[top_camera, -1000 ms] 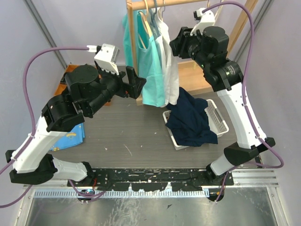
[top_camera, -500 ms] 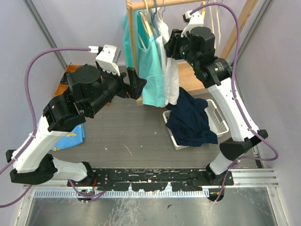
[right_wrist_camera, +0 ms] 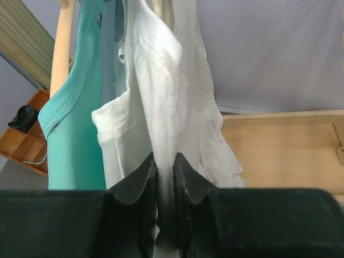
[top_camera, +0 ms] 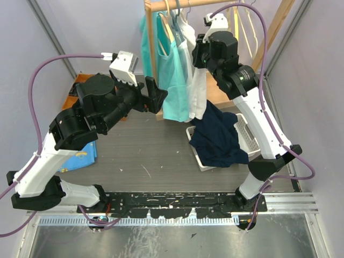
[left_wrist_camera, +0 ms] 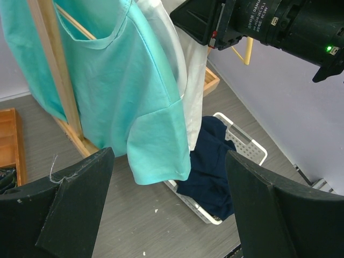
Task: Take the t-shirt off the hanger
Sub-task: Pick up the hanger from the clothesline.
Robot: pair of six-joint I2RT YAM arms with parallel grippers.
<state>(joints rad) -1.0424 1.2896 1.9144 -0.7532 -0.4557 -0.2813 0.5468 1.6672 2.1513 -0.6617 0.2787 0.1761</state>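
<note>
A white t-shirt (top_camera: pixel 193 70) hangs on a hanger from the wooden rail (top_camera: pixel 177 4), next to a teal t-shirt (top_camera: pixel 172 75). My right gripper (right_wrist_camera: pixel 165 161) is shut on a fold of the white t-shirt (right_wrist_camera: pixel 166 107) near its shoulder, high by the rail (top_camera: pixel 198 51). My left gripper (left_wrist_camera: pixel 166 204) is open and empty, held left of the teal t-shirt (left_wrist_camera: pixel 129 91) at about its hem height (top_camera: pixel 156 94). The hanger under the white shirt is mostly hidden by cloth.
A white basket (top_camera: pixel 248 134) with a dark navy garment (top_camera: pixel 217 137) stands on the floor below the rack. The rack's wooden upright (top_camera: pixel 152 54) and base (top_camera: pixel 226 88) are close. An orange crate (top_camera: pixel 75 88) sits at the left. Bare hangers (top_camera: pixel 244 16) hang at the right.
My right arm has moved slightly left and down near the rail, and its gripper has closed on the white t-shirt. The left arm has barely moved.
</note>
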